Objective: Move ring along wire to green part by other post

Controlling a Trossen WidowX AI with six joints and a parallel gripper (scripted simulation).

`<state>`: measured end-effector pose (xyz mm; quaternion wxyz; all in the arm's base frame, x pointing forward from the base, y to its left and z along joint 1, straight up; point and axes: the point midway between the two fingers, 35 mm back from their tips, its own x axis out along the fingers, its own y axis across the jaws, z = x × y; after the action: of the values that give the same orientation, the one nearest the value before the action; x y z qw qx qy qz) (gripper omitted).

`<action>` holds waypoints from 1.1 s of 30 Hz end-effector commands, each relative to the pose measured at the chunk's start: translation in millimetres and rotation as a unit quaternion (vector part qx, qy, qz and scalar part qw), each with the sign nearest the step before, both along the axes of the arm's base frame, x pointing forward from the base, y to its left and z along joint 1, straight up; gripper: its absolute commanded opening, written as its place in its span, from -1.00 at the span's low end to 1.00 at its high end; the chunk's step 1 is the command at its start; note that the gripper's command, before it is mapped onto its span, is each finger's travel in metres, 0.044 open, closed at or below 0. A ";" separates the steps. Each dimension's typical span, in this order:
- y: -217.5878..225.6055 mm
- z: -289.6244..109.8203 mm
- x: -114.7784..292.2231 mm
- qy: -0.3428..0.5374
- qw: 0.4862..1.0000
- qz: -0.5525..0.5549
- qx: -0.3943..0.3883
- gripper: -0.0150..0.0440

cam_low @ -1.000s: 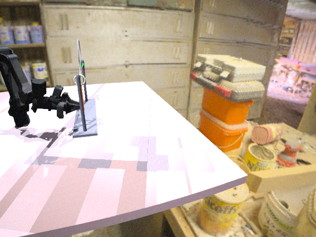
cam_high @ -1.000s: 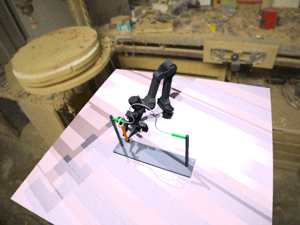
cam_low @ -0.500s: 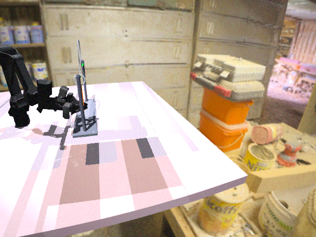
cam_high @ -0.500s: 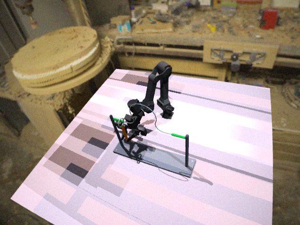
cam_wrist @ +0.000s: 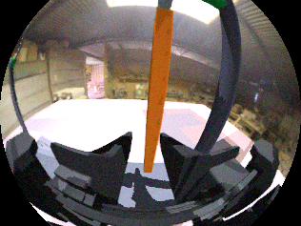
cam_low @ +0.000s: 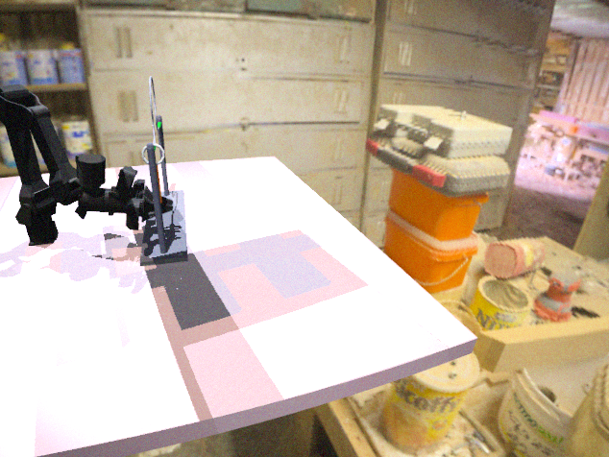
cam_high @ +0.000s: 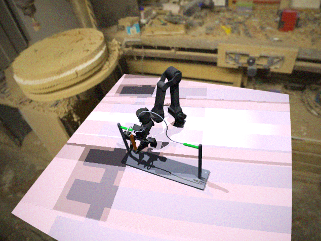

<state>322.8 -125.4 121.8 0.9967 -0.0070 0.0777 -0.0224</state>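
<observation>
Dusty workshop clutter surrounds a pale pink and lilac patterned table top (cam_high: 233,124), with a wooden workbench (cam_high: 197,38) behind it in the top view and grey metal cabinets (cam_low: 235,73) and stacked orange buckets (cam_low: 432,221) in the exterior view. On the table lies a flat grey base plate (cam_high: 181,172) carrying two dark upright posts, the near-side post (cam_high: 123,139) and the far-side post (cam_high: 199,160), joined by a thin grey curved wire (cam_high: 165,129) whose ends are sleeved in green. The black six-joint arm (cam_high: 168,93) reaches down toward the post on the left of the top view. A small silver ring (cam_low: 150,153) hangs on the green wire section (cam_high: 126,128) beside that post, and its long orange handle (cam_wrist: 158,89) drops straight down from it. The black parallel-jaw gripper (cam_wrist: 146,152) is partly spread, its two fingers flanking the lower end of the handle with a visible gap on each side in the wrist view, pinching nothing. The dark post curves up just to the right of the handle in that view.
</observation>
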 end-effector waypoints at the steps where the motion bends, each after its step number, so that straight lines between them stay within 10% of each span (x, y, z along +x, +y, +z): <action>1: -0.7 -0.3 0.5 0.000 1.000 -0.003 0.003 0.05; 11: -0.7 -0.3 0.5 0.000 1.000 -0.003 0.003 0.05; 24: 0.0 -0.5 0.2 0.000 1.000 0.000 0.000 -0.97; 33: 0.0 2.5 0.4 0.000 1.000 0.001 0.000 -1.00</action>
<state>322.9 -125.4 121.5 0.9966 -0.0062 0.0789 -0.0224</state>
